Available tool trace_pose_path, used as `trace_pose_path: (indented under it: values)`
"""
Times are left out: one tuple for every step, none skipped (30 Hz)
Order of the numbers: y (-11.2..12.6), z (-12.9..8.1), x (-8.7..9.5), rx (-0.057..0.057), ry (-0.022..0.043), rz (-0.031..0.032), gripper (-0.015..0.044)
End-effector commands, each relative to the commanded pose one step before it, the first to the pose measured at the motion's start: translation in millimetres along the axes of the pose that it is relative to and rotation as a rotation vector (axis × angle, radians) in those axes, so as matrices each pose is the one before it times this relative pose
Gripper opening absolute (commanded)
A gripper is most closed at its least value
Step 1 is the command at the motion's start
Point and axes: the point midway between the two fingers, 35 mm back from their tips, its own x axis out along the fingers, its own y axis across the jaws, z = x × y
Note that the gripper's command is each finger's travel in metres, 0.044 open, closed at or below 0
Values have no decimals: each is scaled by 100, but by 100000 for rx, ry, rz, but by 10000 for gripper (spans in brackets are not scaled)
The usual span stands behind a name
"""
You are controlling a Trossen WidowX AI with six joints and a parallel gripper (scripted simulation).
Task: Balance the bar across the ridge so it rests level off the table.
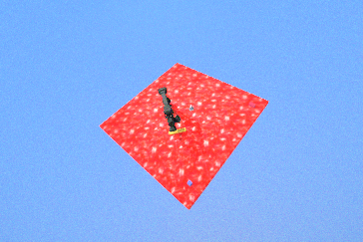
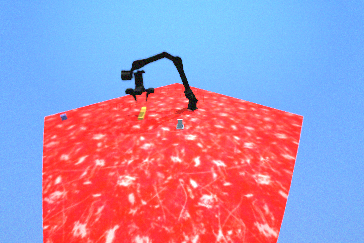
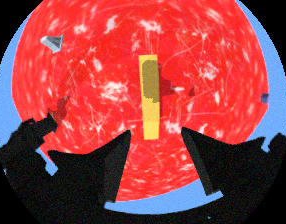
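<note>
The yellow bar (image 1: 178,130) (image 2: 142,113) (image 3: 150,103) lies flat on the red table (image 1: 219,138) (image 2: 150,194) (image 3: 127,10). My gripper (image 1: 173,125) (image 2: 139,97) (image 3: 156,131) is open and empty. It hangs a short way above the bar, fingers pointing down, and its shadow falls on the bar's far half. The ridge (image 1: 190,108) (image 2: 180,124) (image 3: 54,43), a small grey wedge, stands on the table well apart from the bar, nearer the arm's base (image 2: 191,105).
A small blue block (image 1: 189,182) (image 2: 63,116) lies near one table edge. A small purple block (image 1: 251,104) lies near another corner. The table's edges drop off into blue background on all sides.
</note>
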Motion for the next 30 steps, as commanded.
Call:
trace_pose_path:
  values:
    - [124,-218,1221,-693,598,1383,315]
    - [-14,1,485,0,0,-1,315]
    - [-6,0,543,0,0,0,315]
    - [6,0,617,0,0,1,315]
    - [23,-1,689,0,0,3,315]
    - [33,-2,587,0,0,4,315]
    - [26,-2,359,0,0,3,315]
    - [10,-1,120,0,0,1,315]
    - [0,0,0,0,0,0,315]
    - [0,0,0,0,0,0,315]
    - [0,0,0,0,0,0,315]
    - [0,0,0,0,0,0,315]
    - [-1,0,26,0,0,0,315]
    - [-2,0,54,0,0,0,315]
    - [-3,0,76,0,0,0,315]
    - [-3,0,100,0,0,0,315]
    - [-4,0,124,0,0,0,315]
    - [-4,0,148,0,0,0,315]
    - [-3,0,162,0,0,0,315]
    - [-2,0,165,0,0,0,315]
    - [-1,0,165,0,0,0,315]
    - [-1,0,165,0,0,0,315]
    - [0,0,165,0,0,1,315]
    - [1,0,165,0,0,1,315]
    - [2,0,164,0,0,1,315]
    - [3,0,164,0,0,1,315]
    - [4,0,164,0,0,1,315]
    - [5,0,164,0,0,1,315]
    - [6,0,164,0,0,1,315]
    - [5,0,133,0,0,1,315]
